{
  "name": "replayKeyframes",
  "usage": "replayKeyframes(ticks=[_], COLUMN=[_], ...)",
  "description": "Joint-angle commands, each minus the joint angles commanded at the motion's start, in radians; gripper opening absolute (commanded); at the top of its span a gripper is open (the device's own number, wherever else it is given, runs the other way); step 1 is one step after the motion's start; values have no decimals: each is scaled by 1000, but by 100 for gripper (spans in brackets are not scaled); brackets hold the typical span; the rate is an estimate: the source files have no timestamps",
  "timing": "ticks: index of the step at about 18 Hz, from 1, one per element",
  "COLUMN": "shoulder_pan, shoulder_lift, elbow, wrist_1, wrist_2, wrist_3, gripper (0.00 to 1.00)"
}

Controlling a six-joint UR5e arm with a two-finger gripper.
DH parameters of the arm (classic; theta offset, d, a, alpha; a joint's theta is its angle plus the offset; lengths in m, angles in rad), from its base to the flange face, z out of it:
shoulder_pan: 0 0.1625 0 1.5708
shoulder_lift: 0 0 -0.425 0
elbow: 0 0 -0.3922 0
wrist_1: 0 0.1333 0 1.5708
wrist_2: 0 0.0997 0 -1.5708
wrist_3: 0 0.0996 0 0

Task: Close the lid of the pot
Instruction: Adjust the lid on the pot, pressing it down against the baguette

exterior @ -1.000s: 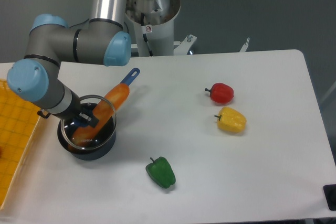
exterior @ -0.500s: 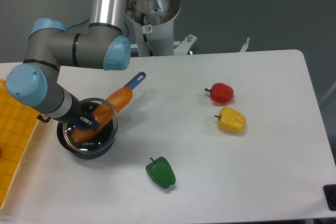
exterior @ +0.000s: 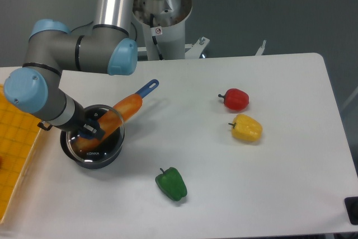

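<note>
The small dark pot [exterior: 95, 160] stands on the white table at the left. An orange object with a blue handle sticks out of it, up and to the right. The clear glass lid [exterior: 106, 138] with a silver rim lies over the pot's mouth, slightly tilted. My gripper [exterior: 89, 130] is over the lid's centre and shut on the blue knob, which is mostly hidden by the fingers.
A yellow tray [exterior: 14, 144] lies at the left edge, close to the pot. A red pepper [exterior: 235, 99] and a yellow pepper [exterior: 246, 128] lie at mid-right. A green pepper [exterior: 172, 183] lies in front. The arm's base stands at the back.
The lid has stayed over the pot with the gripper. The pot has stayed in place, but the orange object in it swung to the right.
</note>
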Motion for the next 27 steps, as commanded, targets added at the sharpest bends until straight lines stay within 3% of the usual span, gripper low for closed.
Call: replayKeyframes(ticks=[5,8,27], shoulder_pan=[-5,-9,-25], shoulder_lift=[-5,-9,-14], elbow=[0,-3,-6], wrist_1=[2,2,5], wrist_2=[2,8,20], wrist_3=[0,-2,-3], gripper=[57,66,70])
